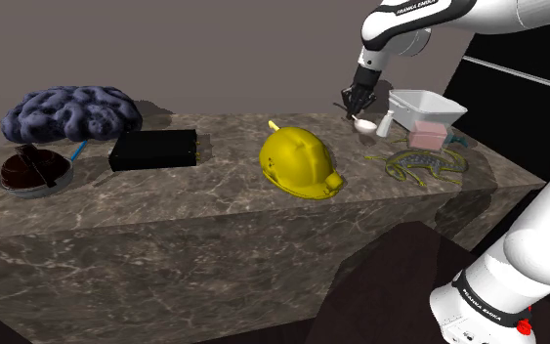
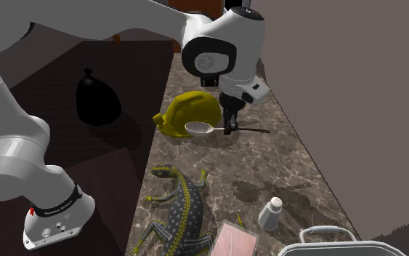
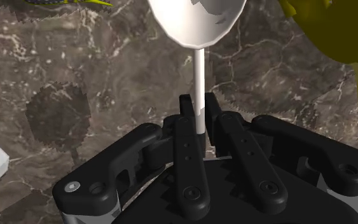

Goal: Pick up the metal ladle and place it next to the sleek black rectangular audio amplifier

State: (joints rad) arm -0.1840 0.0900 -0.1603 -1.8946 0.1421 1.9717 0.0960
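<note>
My black gripper is shut on the thin handle of a pale ladle, whose bowl points away from the fingers. The ladle hangs above the marble counter, its handle pinched by the gripper near the yellow hard hat. In the shoulder view the gripper holds the ladle at the counter's far right. The black rectangular amplifier lies toward the shoulder view's left, well apart from the ladle.
A yellow hard hat sits between ladle and amplifier. A spotted lizard figure, pink block, white bin and shaker crowd the right end. A blue brain-shaped object and a dark pan stand left.
</note>
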